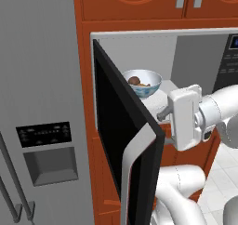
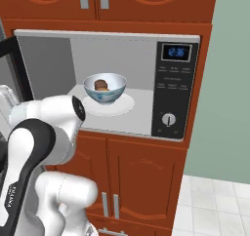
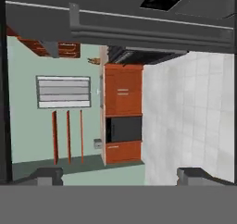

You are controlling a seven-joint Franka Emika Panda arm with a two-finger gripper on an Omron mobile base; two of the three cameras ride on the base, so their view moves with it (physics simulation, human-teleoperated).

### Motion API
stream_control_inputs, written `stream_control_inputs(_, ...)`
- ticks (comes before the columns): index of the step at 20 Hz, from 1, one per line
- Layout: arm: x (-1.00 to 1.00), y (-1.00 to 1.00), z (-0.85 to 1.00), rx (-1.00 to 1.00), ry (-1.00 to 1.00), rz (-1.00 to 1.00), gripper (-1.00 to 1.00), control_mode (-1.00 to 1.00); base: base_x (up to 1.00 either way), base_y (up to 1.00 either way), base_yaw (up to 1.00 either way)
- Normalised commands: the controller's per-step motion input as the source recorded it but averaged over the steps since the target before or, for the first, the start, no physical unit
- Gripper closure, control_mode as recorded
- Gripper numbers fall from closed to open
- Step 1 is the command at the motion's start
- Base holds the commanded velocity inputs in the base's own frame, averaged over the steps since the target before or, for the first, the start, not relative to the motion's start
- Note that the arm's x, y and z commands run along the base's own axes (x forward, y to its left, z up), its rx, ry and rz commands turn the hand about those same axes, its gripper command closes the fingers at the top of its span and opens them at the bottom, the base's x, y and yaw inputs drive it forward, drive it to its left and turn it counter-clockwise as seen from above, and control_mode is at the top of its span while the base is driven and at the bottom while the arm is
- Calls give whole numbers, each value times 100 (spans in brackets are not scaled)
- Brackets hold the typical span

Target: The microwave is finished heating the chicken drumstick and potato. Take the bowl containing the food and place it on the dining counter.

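Tool [image 3: 120,174] spread wide, gripping nothing, beside the swung-out microwave [image 2: 177,91] door, bowl [image 2: 104,88] inside with food [image 2: 101,85]

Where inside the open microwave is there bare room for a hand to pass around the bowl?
Bare floor lies between the bowl and the control panel, and above the bowl up to the microwave ceiling. It is tighter on the side of the open door, where the gripper hangs.

Microwave [image 2: 107,84] display [image 2: 175,51] — roughly "12:36"
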Motion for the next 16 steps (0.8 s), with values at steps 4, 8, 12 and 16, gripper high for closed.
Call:
stream_control_inputs(4, 31, -100, 8, 0, -1, -36, -100, -100, 0, 0, 0)
stream_control_inputs(8, 42, -100, 0, 0, 0, -44, -100, -100, 0, 0, 0)
stream_control_inputs(12, 56, -100, 0, 0, 4, -42, -100, -100, 0, 0, 0)
stream_control_inputs(16, 91, -92, 0, 0, 12, -32, -100, -100, 0, 0, 0)
